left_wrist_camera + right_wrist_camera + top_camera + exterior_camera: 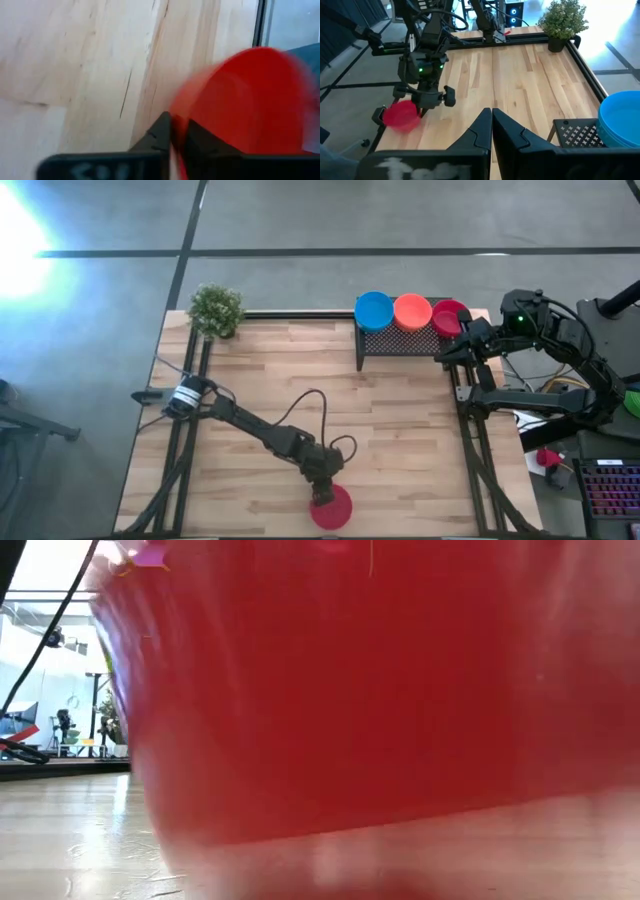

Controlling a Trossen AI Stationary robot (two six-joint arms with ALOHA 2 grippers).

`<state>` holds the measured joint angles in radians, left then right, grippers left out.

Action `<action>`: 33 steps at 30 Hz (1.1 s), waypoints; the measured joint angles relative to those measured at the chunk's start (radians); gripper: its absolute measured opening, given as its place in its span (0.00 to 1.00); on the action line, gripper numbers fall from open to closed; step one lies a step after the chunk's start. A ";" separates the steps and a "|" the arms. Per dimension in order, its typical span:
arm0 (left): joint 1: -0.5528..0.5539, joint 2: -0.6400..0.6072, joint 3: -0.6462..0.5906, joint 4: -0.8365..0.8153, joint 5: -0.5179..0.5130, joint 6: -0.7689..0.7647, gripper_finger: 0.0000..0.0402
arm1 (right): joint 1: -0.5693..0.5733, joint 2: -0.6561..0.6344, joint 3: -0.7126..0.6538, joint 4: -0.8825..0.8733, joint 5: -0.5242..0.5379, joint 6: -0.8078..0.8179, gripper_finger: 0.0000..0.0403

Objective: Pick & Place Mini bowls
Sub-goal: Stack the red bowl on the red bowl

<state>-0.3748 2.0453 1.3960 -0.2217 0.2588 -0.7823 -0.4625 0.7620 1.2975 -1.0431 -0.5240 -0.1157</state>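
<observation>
Mini bowl (331, 508), red — clenched in left gripper (322, 498) jaws at bench edge; next, carry to rack (405, 340). Right gripper (491, 131) — jaws closed, empty.

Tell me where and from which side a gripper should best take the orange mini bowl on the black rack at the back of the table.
Probably by the rim. The orange bowl sits open side up on the black rack, packed between the blue bowl and the red bowl, so its sides are blocked. Come from straight above, one finger inside and one outside the free front or back rim. The right gripper is nearest.
</observation>
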 joint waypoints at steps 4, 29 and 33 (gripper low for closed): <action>0.000 -0.001 0.000 -0.006 0.011 -0.009 0.01 | 0.000 0.000 0.000 0.000 0.000 0.000 0.03; 0.159 -0.459 0.118 -0.189 -1.360 0.213 0.00 | 0.000 0.001 -0.027 0.114 0.105 -0.157 0.03; 0.171 -0.448 0.130 -0.041 -1.525 0.400 0.00 | 0.000 0.003 -0.081 0.293 0.144 -0.167 0.03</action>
<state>-0.2041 1.5971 1.5265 -0.2626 -1.2667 -0.3827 -0.4625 0.7649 1.2163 -0.7506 -0.3795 -0.2829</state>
